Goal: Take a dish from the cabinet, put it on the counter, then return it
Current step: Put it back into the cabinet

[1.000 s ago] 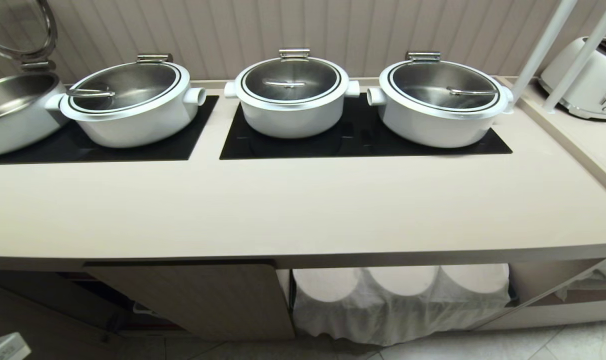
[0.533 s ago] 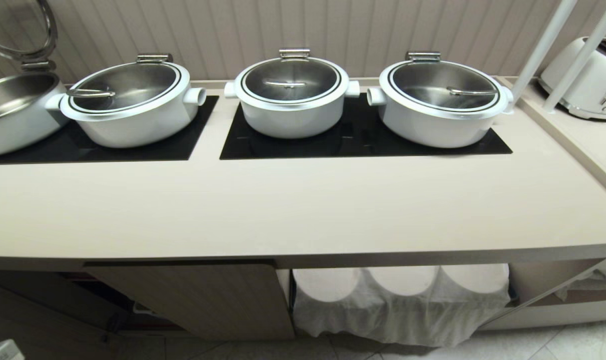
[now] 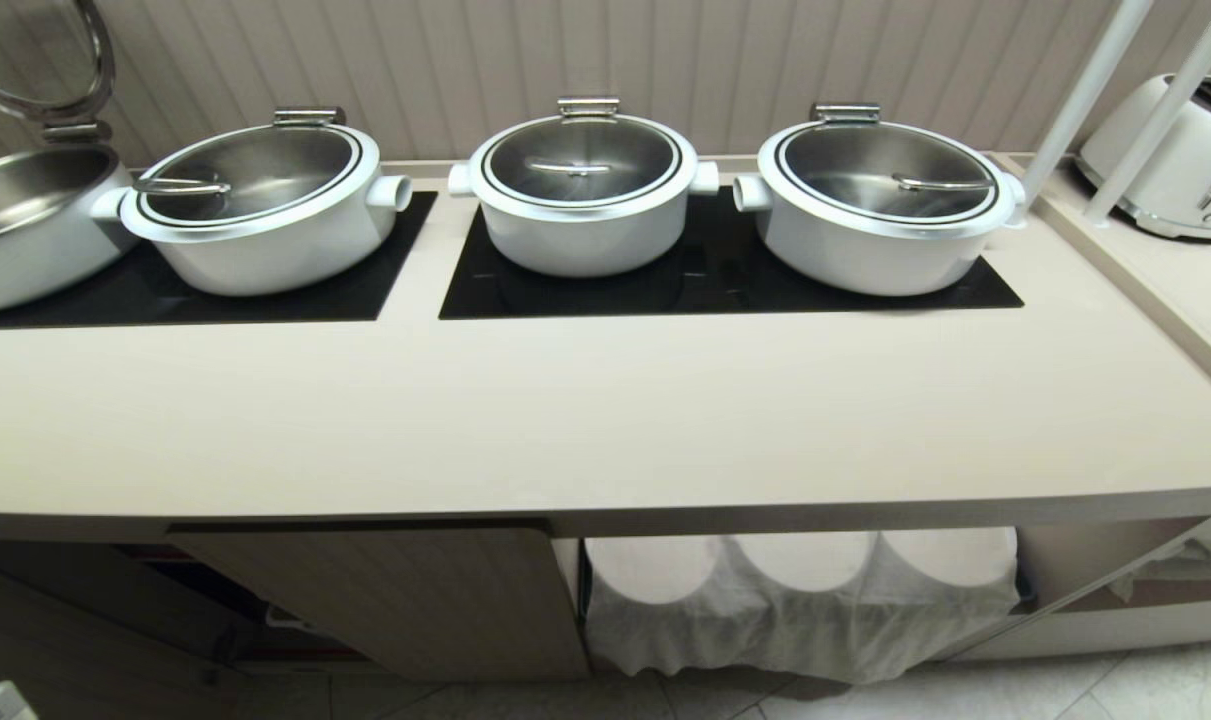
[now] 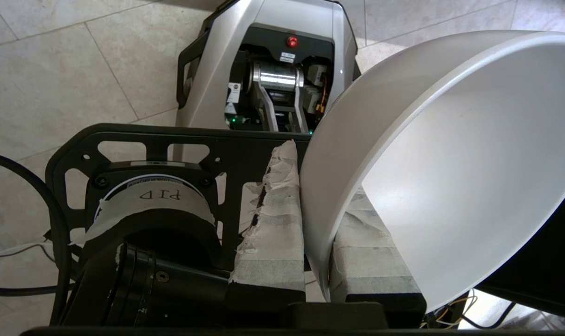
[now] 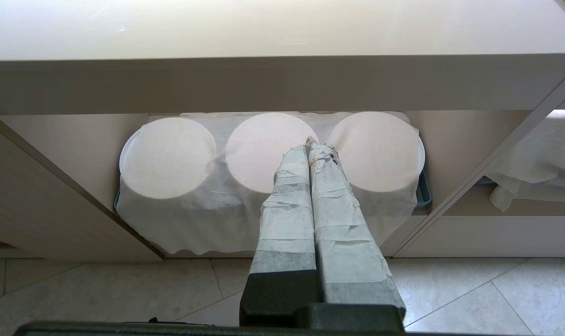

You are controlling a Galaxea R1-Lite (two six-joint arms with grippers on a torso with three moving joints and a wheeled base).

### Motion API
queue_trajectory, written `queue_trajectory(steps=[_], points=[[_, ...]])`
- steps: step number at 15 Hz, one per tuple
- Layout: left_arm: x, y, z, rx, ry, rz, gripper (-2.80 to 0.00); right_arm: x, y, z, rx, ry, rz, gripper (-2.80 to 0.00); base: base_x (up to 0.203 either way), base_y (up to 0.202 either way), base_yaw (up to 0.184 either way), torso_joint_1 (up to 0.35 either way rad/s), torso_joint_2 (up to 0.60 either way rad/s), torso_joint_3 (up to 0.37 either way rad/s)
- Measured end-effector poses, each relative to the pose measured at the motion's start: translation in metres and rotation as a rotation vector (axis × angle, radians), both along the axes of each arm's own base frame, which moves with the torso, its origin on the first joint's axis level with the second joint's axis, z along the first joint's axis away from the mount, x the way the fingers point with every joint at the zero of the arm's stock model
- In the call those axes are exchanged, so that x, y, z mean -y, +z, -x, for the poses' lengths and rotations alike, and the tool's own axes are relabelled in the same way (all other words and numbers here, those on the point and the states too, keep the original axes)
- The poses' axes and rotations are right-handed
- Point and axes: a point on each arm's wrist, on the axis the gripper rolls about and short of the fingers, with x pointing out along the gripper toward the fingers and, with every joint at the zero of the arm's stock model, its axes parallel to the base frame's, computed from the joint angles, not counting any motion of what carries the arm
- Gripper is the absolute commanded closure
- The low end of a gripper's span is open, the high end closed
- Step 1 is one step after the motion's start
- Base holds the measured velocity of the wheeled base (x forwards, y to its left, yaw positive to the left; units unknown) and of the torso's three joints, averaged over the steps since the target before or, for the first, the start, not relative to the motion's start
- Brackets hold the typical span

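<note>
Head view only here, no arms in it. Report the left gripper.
Observer: The left gripper is shut on the dish, pinching its wall.
Operator: Say where it is.
Observer: Over the floor, above the robot's base, not at the counter.
Operator: Report the right gripper.
Observer: The right gripper is shut and holds nothing, pointing at cloth-covered stacks in the cabinet.

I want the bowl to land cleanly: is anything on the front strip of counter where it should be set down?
Nothing visible. The left gripper pinches the bowl by its rim, high over the floor. The counter is bare in front of the pots, which sit farther back.
</note>
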Motion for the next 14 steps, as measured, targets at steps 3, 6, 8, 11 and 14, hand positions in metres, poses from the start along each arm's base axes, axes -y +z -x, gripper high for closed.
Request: queue_trajectory(steps=[3, 6, 8, 11, 14], points=[[-0.0001, 0.0004, 0.0002, 0.004, 0.001, 0.0, 0.0, 0.0, 0.0, 0.0, 0.0, 0.001, 0.001, 0.0, 0.0, 0.0, 0.0, 0.0, 0.0, 0.0], [-0.0002, 0.0003, 0.0002, 0.004, 0.001, -0.001, 0.0, 0.0, 0.0, 0.0, 0.0, 0.0, 0.0, 0.0, 0.0, 0.0, 0.0, 0.0, 0.0, 0.0], [-0.0002, 0.0002, 0.0002, 0.004, 0.001, -0.002, 0.0, 0.0, 0.0, 0.0, 0.0, 0.0, 0.0, 0.0, 0.0, 0.0, 0.0, 0.0, 0.0, 0.0], [-0.0002, 0.0001, 0.0003, 0.004, 0.002, -0.002, 0.0, 0.0, 0.0, 0.0, 0.0, 0.0, 0.0, 0.0, 0.0, 0.0, 0.0, 0.0, 0.0, 0.0], [-0.0002, 0.0, 0.0002, 0.003, 0.002, -0.002, 0.0, 0.0, 0.0, 0.0, 0.0, 0.0, 0.0, 0.0, 0.0, 0.0, 0.0, 0.0, 0.0, 0.0]])
